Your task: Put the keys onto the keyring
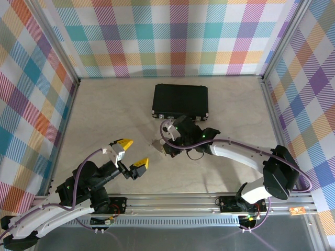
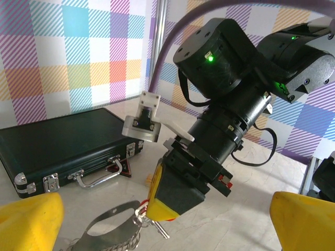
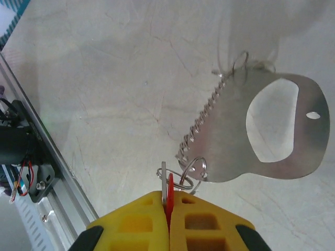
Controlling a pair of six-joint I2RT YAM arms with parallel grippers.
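- The right gripper (image 3: 168, 197) pinches the key (image 3: 170, 187) by its red head, mid-tabletop (image 1: 104, 104).
- Its wire loop (image 3: 194, 168) touches the keyring (image 3: 227, 141), which already hangs from it.
- The left gripper (image 1: 132, 155) gapes empty, near edge.

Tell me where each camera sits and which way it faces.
Top external: high behind the arms, looking down on the table; left gripper, right gripper show.
Left wrist: low, facing right gripper, keyring, black case; own yellow fingers at corners.
Right wrist: looks down past its shut fingers at key, keyring.
Both wrists share the keyring.
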